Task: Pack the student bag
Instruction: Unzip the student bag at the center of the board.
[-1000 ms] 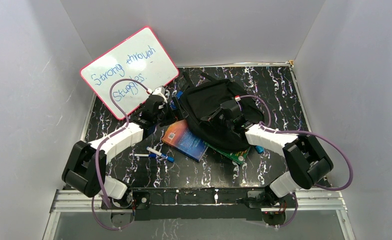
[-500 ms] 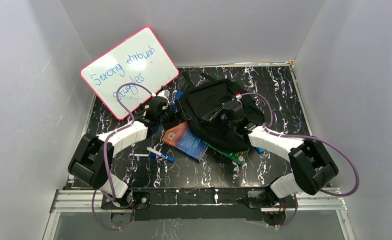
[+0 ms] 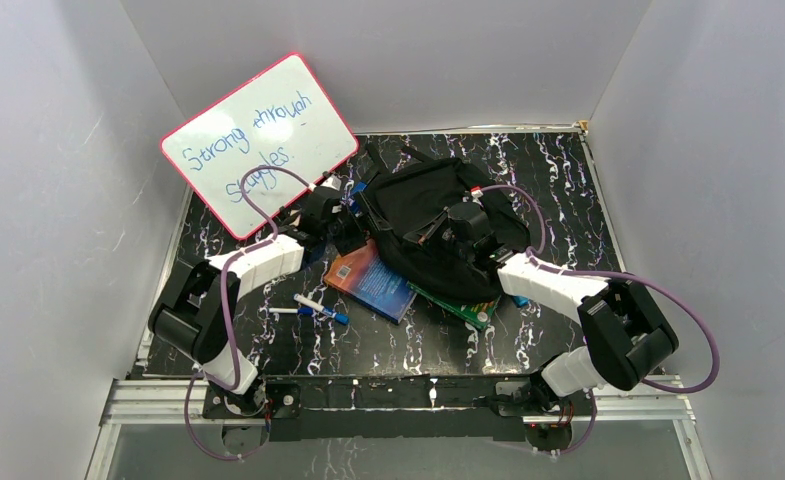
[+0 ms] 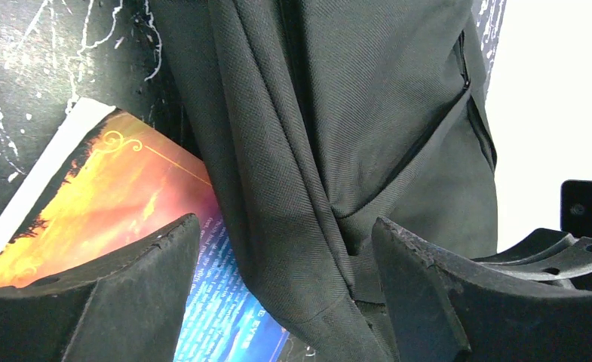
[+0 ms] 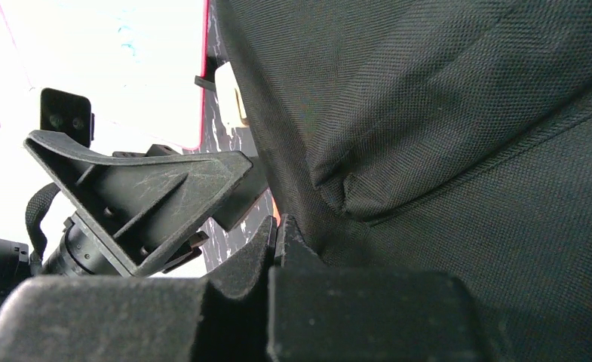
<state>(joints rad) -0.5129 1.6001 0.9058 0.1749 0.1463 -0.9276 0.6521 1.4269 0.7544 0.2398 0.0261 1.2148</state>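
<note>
The student bag (image 3: 433, 205) lies on the marbled table (image 3: 558, 180), its near-left edge overlapping a book (image 3: 368, 282). At the bag's left side we see the left gripper (image 4: 285, 226) spread wide, a fold of bag fabric between its jaws. On the bag's top, the right gripper (image 5: 275, 226) is closed tight against the fabric; we cannot tell whether cloth is pinched.

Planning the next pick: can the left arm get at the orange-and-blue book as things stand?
Probably yes. The left gripper hangs open right over the book, whose near part lies bare. But the student bag drapes over its far edge, and a fold of that fabric sits between the open jaws.
</note>
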